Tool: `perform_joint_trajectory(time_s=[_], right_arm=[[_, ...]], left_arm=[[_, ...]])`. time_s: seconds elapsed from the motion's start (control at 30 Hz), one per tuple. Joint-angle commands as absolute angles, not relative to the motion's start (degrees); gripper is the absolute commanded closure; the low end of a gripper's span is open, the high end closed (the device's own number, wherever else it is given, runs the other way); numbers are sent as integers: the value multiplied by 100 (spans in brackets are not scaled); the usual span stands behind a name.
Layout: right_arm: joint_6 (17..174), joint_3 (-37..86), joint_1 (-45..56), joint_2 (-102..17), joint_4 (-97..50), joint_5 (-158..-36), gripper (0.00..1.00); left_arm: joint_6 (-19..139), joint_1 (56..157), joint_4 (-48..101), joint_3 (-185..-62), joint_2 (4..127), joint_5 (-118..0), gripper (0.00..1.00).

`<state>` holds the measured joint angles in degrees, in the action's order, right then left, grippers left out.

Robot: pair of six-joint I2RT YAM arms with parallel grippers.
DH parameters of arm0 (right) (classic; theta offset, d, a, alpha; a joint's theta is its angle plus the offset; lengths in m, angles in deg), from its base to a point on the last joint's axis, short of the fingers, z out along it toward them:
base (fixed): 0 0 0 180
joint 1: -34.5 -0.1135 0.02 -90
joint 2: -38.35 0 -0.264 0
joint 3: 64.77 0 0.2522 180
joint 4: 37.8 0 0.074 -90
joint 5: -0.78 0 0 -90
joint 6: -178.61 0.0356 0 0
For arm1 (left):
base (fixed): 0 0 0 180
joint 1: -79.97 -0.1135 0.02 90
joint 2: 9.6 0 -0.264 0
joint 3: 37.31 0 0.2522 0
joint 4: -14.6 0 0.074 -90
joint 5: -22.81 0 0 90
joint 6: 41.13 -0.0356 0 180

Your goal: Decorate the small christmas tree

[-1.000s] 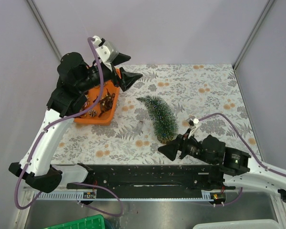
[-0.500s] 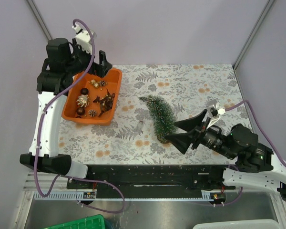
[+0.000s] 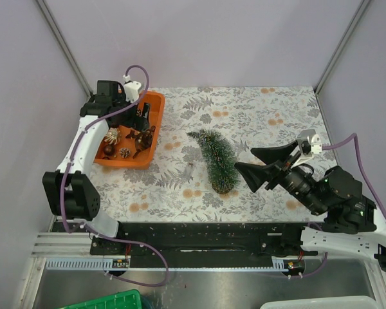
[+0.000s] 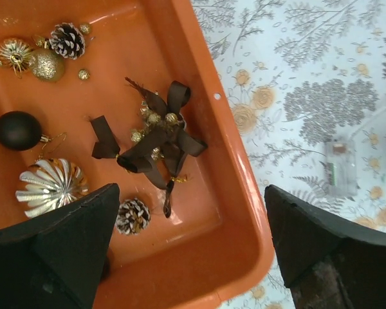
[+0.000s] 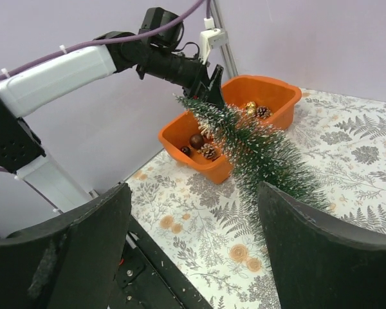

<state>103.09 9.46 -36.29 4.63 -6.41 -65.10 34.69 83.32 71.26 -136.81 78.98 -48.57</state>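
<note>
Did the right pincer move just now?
Yes. Against the standing tree, the right pincer slid from just in front of its base to its right side.

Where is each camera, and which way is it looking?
Top: high behind the arms, looking down on the table; both arms show, left hand over the tray, right hand near the base of the tree.
Left wrist: on the left wrist, looking straight down into the tray of ornaments; its two fingers show at the bottom.
Right wrist: on the right wrist, looking across the table at the tree; its fingers frame the view, the left arm behind.
Shared: both wrist views show the tray.
</note>
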Motion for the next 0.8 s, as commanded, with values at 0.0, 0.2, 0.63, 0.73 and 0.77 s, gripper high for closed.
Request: perform_joint_trajectory(time_s=[0.0, 0.2, 0.63, 0.73, 0.77], right_arm=[[10134, 1139, -3652, 171, -717, -6442, 13], [10977, 728, -3652, -24, -672, -6812, 14], [10821, 1034, -3652, 135, -567, -6759, 14], [10803, 1043, -3652, 170, -541, -6759, 15], [10794, 1043, -3652, 196, -532, -6751, 15]], left_arm=[[3296, 8304, 6537, -13756, 8364, -5207, 1], [3393, 8304, 6300, -13712, 8752, -5285, 1], [2865, 8471, 5895, -13317, 9086, -5584, 31], [2821, 8489, 5860, -13290, 9156, -5611, 48], [2812, 8489, 5851, -13307, 9183, -5646, 54]])
